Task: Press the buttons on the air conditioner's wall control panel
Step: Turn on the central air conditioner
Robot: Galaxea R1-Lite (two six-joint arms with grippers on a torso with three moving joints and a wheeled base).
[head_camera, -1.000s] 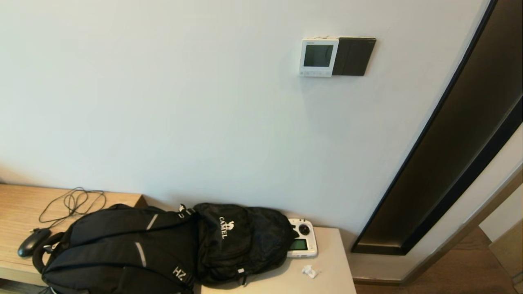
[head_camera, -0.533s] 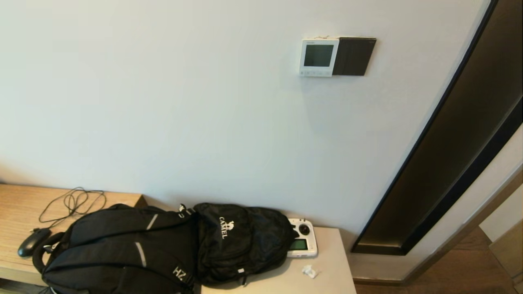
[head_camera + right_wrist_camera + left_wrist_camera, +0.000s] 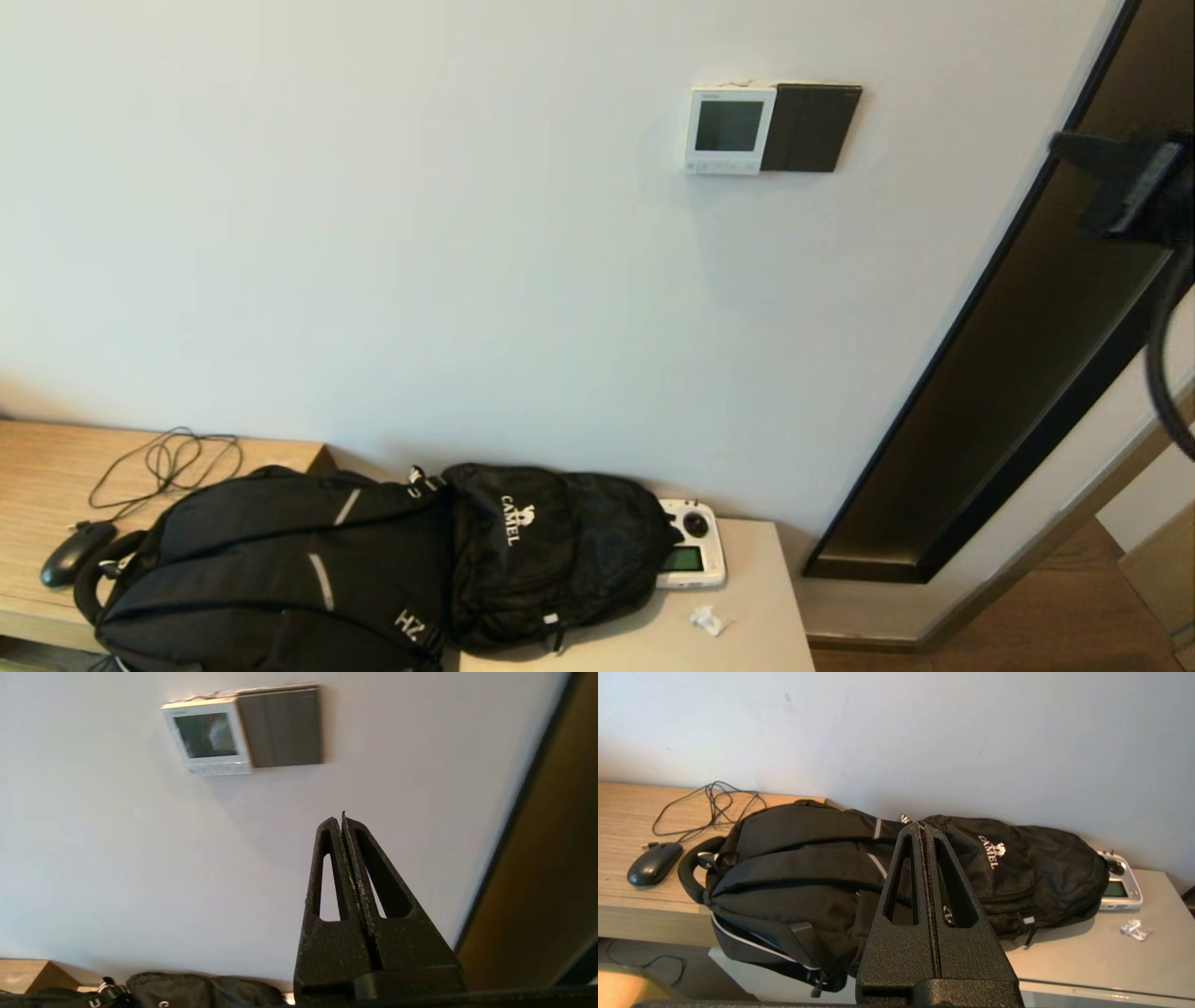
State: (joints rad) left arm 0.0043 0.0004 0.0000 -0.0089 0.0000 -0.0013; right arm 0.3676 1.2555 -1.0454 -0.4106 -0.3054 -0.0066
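The air conditioner's wall control panel (image 3: 728, 129) is a white square thermostat with a dark grey screen, high on the wall. Its row of tiny white buttons (image 3: 719, 168) runs along the bottom edge. The panel (image 3: 208, 735) and buttons (image 3: 219, 768) also show in the right wrist view. My right gripper (image 3: 1064, 145) is raised at the far right, well to the right of the panel and about level with it, apart from it. It (image 3: 341, 819) is shut and empty. My left gripper (image 3: 923, 828) is shut and empty, held low in front of the backpacks, out of the head view.
A glossy black switch plate (image 3: 810, 128) adjoins the panel's right side. A dark door frame (image 3: 1018, 373) runs at the right. Below, two black backpacks (image 3: 373, 560), a white handheld controller (image 3: 691, 557), a black mouse (image 3: 70, 553) and a cable (image 3: 168, 462) lie on the tabletops.
My right gripper has risen into the head view at the upper right edge, where it was not seen before. The panel and the things on the tabletops have not moved.
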